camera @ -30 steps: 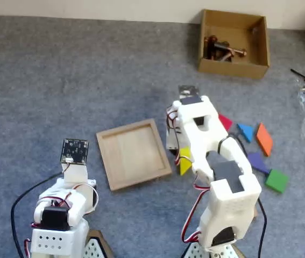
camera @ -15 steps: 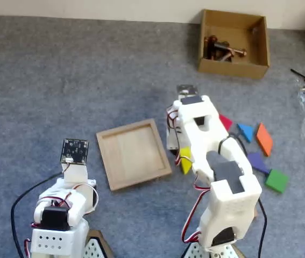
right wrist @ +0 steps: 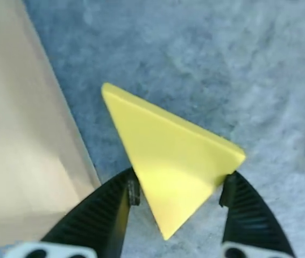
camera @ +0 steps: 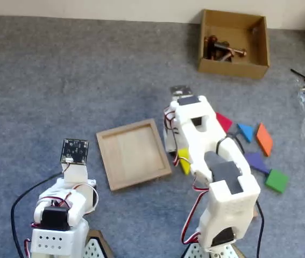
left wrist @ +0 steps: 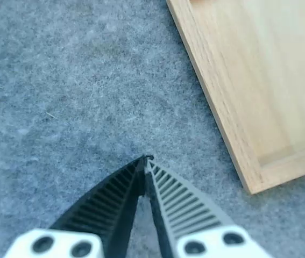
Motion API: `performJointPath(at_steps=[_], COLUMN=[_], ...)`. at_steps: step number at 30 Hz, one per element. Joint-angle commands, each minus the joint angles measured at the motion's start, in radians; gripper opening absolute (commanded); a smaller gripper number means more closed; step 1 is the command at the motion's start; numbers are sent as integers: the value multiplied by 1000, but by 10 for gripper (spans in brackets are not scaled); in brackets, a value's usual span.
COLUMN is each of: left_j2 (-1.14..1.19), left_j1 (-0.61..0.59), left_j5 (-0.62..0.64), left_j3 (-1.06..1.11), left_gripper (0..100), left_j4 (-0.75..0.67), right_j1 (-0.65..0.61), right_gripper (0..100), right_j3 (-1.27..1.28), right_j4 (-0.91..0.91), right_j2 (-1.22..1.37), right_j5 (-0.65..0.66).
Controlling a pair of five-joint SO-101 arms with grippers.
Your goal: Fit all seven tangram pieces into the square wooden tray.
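a: where do we find the right gripper (right wrist: 179, 188)?
b: clamped on the yellow triangle (right wrist: 168, 156), just beside the tray (camera: 133, 154).
a: and the left gripper (left wrist: 147, 161)?
b: pinched closed on nothing, over the carpet (camera: 61, 80) near the tray's corner.
a: other pieces?
b: we see red (camera: 223, 122), blue (camera: 245, 130), orange (camera: 264, 138), purple (camera: 257, 161), green (camera: 276, 180) on the carpet.

Swings slightly sideways in the high view, toward the wooden tray (camera: 162, 146). Carries the yellow triangle (right wrist: 168, 156), clamped in the right gripper (right wrist: 180, 187), a touch nearer the tray's edge. Uncovers a little more of the red piece (camera: 223, 122) on the arm's far side.
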Motion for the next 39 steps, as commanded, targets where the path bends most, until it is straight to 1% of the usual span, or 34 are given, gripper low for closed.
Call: performJointPath(at_steps=[1,10,12,16,23,31,34,39], left_j2=[-7,-7,-7,-7,-7,-7,-7,-7], left_j1=[15,15,15,15,15,15,15,15], left_j5=[8,8,8,8,8,8,8,8], left_j3=[19,19,19,19,19,19,19,19], left_gripper=[5,5,5,5,5,5,5,5], left_j4=[-2,-2,-2,-2,-2,-2,-2,-2], right_j1=[-13,-13,-13,-12,-5,-5,-5,-5], right_gripper=[210,213,237,279,279,279,281,282], right_j3=[-47,-65,-65,-65,-65,-59,-19,15], right_j4=[18,21,21,18,21,21,10,-39], right_j2=[-25,-140,-154,-156,-137,-133,-133,-131], right_j5=[69,193,224,287,448,586,615,601])
